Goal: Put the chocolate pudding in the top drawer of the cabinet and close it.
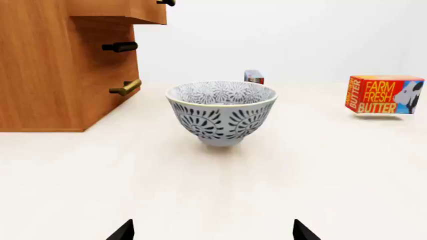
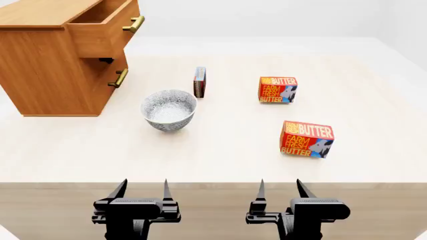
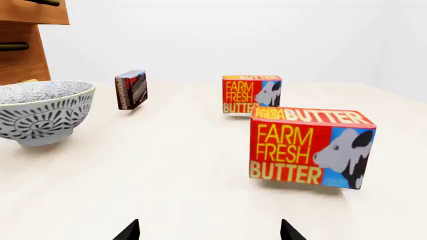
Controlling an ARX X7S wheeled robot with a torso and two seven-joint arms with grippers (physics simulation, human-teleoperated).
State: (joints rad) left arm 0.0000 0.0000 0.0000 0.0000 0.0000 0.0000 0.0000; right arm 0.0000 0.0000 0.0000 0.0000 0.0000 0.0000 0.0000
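Note:
The chocolate pudding (image 2: pixel 199 82) (image 3: pixel 131 89) (image 1: pixel 253 77) is a thin dark brown and red box standing on edge mid-table, just behind the bowl. The orange-brown cabinet (image 2: pixel 47 75) (image 1: pixel 47 75) stands at the far left. Its top drawer (image 2: pixel 107 27) is pulled out, brass handle (image 2: pixel 133 23) forward, and looks empty. My left gripper (image 2: pixel 142 189) (image 1: pixel 213 231) hangs open at the table's near edge, in front of the bowl. My right gripper (image 2: pixel 279 188) (image 3: pixel 209 231) is open too, near the front edge, holding nothing.
A patterned grey bowl (image 2: pixel 169 110) (image 1: pixel 221 111) (image 3: pixel 41 111) sits between my left gripper and the pudding. Two "Farm Fresh Butter" boxes stand at right, one far (image 2: pixel 277 90) (image 3: pixel 251 94) (image 1: pixel 385 94), one nearer (image 2: pixel 307 138) (image 3: pixel 311 147). The lower drawer handle (image 2: pixel 120 78) (image 1: pixel 125 88) juts out.

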